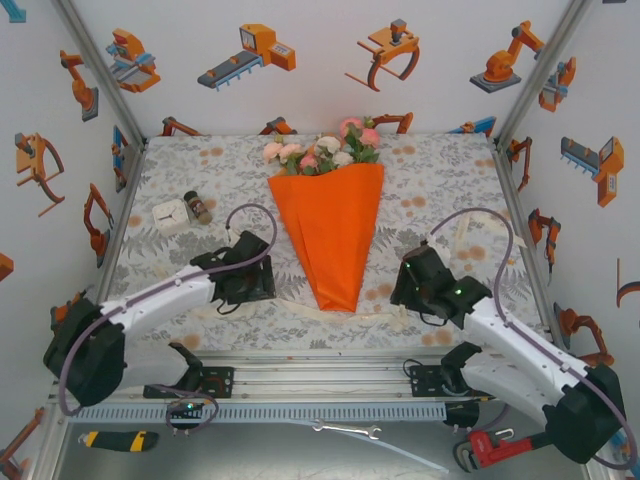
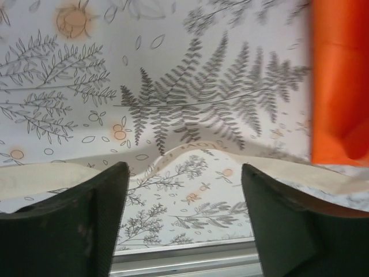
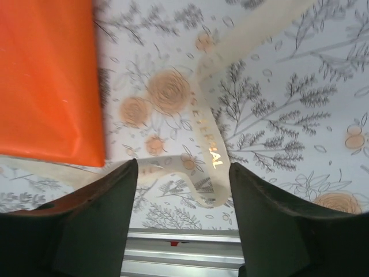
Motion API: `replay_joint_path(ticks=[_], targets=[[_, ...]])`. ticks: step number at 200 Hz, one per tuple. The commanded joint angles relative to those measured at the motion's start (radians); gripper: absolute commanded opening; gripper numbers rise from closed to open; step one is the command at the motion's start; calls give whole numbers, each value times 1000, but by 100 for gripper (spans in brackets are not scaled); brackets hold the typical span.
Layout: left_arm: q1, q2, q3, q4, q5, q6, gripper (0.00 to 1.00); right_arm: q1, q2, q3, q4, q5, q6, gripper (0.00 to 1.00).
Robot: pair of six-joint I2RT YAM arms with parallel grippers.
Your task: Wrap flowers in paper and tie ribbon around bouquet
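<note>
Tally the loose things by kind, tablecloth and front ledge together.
Flowers in paper cone: 1
Ribbon: 1
White box: 1
Dark jar: 1
Hand tools: 3 (utility knife, spanner, red pipe wrench)
Total: 7

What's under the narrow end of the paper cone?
The ribbon shows on both sides of the paper tip, lying on the tablecloth. Its stretch beneath the paper is covered.
</note>
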Motion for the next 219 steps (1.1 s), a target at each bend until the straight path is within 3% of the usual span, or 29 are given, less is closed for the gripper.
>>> replay_joint_path(ticks=[1,28,48,99,139,173,219], targets=[[26,-67,49,58,43,-51,83,-80,86,84,133,-129,-37,64],[103,10,85,251,162,-134,91,-224,301,137,381,-346,-38,68],[119,151,160,329,153,-118,93,-303,488,195,514,-462,-50,70],[170,505,277,575,219,-147,91,-366,782,315,629,-563,-119,68],[171,617,286,654,206,-212,85,-366,864,295,706,-598,-96,66],[175,669,253,773,257,-263,73,-367,900,276,739,-596,-86,64],[179,699,216,877,298,-338,48,-367,951,253,821,-628,-29,63]])
